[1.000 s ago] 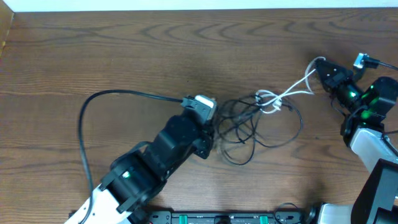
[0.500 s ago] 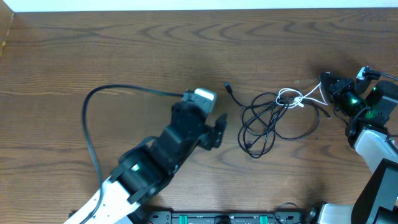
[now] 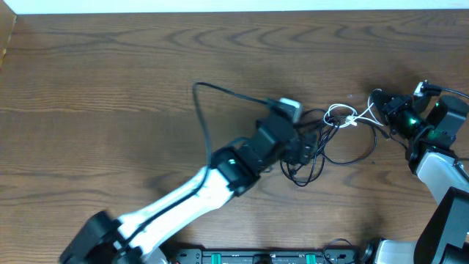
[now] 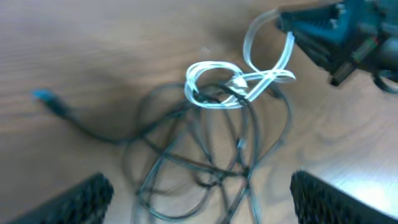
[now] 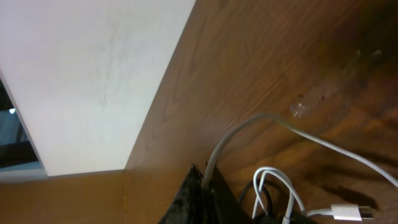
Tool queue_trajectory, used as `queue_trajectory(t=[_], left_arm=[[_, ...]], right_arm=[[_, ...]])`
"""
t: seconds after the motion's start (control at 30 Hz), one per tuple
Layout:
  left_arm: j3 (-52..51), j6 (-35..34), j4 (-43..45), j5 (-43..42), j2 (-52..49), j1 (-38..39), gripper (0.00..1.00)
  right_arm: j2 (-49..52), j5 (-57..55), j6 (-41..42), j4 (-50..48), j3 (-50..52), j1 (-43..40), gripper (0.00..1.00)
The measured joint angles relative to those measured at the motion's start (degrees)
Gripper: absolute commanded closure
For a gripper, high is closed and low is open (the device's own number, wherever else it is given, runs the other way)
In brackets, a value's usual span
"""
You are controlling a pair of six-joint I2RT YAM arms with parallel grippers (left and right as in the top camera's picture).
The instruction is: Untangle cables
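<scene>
Item, cable tangle: black cables (image 4: 202,134) heaped on table (image 3: 146,66) just below white cable (image 4: 264,77); our L gripper (image 4: 208,202) wide open, empty, over heap; R gripper (image 3: 386,104) clamps white cable. We'd nip one black strand and pull away from white.

The long cables (image 3: 350,157) lie tangled on the table (image 3: 132,66) just ahead of the left gripper (image 3: 302,151). The short cable (image 3: 341,115) runs from their far edge into the right gripper (image 3: 381,104).
</scene>
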State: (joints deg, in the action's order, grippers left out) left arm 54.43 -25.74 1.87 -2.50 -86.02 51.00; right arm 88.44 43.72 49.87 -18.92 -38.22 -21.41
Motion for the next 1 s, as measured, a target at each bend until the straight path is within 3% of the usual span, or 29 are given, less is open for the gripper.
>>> queue_trajectory(t=[0.23,0.47,0.7,0.87,0.9,0.93,0.97,1.0], left_arm=[[0.0,3.8,6.9,-2.1,-7.7,6.3,0.00],[0.0,6.1,13.0,2.5,-15.0,9.7,0.01],[0.0,6.5,19.0,12.0,-21.7,9.7,0.24],[0.0,6.5,19.3,18.0,-22.3,9.7,0.30],[0.0,6.5,19.3,18.4,-22.3,9.7,0.38],[0.0,6.5,19.3,19.0,-22.3,9.7,0.53],[0.0,6.5,19.4,19.4,-22.3,9.7,0.75],[0.0,6.7,19.4,19.6,-22.3,9.7,0.81]], right_arm=[[0.0,0.0,-0.9,2.7,0.0,0.0,0.98],[0.0,0.0,-2.0,5.8,0.0,0.0,0.98],[0.0,0.0,-2.8,8.8,0.0,0.2,0.98],[0.0,0.0,-3.2,9.6,0.0,0.2,0.98],[0.0,0.0,-3.3,9.8,0.0,0.2,0.98],[0.0,0.0,-3.5,10.4,0.0,0.2,0.98],[0.0,0.0,-3.7,10.6,0.0,0.2,0.98],[0.0,0.0,-3.9,10.7,0.0,0.2,0.98]])
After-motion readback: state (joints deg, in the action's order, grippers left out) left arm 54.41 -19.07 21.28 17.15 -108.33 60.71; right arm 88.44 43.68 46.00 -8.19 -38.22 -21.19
